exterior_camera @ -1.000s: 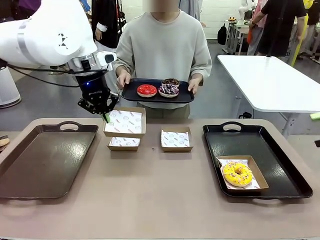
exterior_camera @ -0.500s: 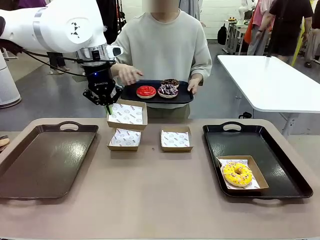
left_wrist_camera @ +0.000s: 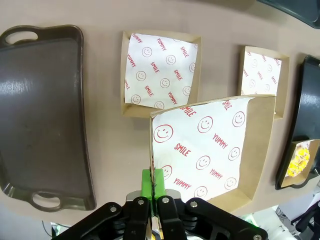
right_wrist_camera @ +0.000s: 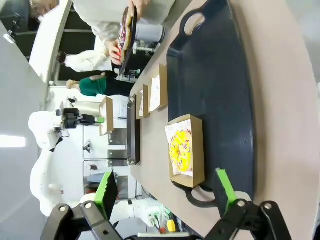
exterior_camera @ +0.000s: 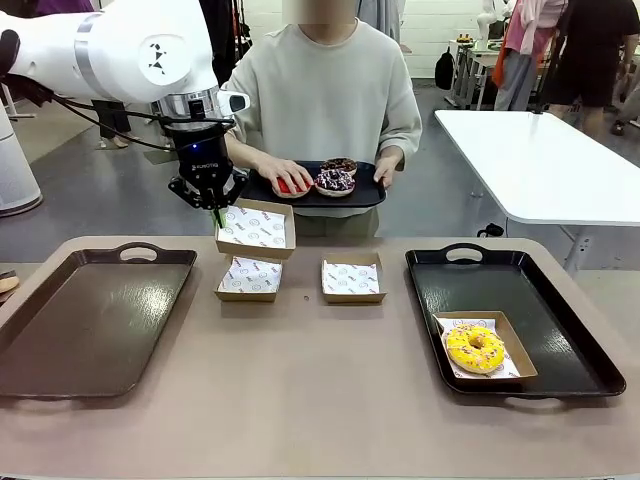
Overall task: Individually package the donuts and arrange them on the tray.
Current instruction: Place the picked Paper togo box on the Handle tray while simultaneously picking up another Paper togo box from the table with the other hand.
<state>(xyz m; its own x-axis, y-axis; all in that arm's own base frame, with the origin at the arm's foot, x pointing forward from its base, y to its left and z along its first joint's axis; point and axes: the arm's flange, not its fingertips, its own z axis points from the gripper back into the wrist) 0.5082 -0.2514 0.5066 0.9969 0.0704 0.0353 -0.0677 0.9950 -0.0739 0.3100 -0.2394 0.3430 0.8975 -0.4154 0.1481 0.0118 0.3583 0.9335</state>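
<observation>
I see the person's hand (exterior_camera: 287, 170) covering most of the red donut (exterior_camera: 284, 187); the purple-iced donut (exterior_camera: 335, 180) half hides the chocolate donut (exterior_camera: 341, 162).

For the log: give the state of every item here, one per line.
Left hand: shut on lifted box, at its wall.
Lifted box: off the table, paper-lined, no donut.
Right hand: open, holding nothing.
Left table box: no donut.
Right table box: no donut.
Yellow donut: boxed, on right tray.
Red donut: on person's tray, person's hand on it.
Purple donut: unboxed.
Chocolate donut: unboxed.
</observation>
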